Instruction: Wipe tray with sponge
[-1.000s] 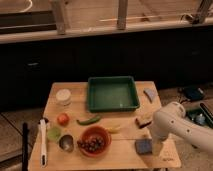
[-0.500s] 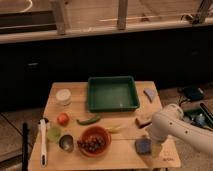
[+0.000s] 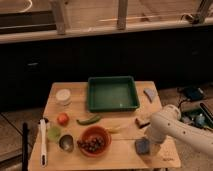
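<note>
Camera view: the sponge lies just left of the pincer.

On the table, gripper just right of sponge, tray well apart.

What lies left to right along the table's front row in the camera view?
White long-handled utensil → small metal cup → orange round bowl of dark fruit → blue-grey rectangular sponge, with the arm's tool just right of it.
</note>
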You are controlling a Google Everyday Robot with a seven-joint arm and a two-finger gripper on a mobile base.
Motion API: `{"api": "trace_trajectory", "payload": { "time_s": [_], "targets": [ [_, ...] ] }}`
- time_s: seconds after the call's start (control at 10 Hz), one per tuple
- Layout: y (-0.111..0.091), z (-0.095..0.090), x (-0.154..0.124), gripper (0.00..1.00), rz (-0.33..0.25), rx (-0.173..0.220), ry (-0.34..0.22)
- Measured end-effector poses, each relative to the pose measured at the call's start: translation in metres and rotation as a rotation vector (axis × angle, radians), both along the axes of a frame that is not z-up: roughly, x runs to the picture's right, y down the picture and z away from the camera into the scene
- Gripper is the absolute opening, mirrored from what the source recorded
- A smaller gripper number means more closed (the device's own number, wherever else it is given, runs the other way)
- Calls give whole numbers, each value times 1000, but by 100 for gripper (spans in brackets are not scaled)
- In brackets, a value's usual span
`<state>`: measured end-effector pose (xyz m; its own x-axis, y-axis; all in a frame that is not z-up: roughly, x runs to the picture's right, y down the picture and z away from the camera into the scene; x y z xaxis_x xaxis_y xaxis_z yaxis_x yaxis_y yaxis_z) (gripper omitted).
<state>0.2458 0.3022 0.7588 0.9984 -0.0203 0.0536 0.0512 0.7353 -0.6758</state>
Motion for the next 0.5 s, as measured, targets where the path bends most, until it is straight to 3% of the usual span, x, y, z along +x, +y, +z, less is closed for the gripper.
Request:
{"api": "trace_trajectory", "payload": {
  "time_s": [0.5],
  "targets": [
    [4,1,-3,61,-6,-12,-9]
  ]
}}
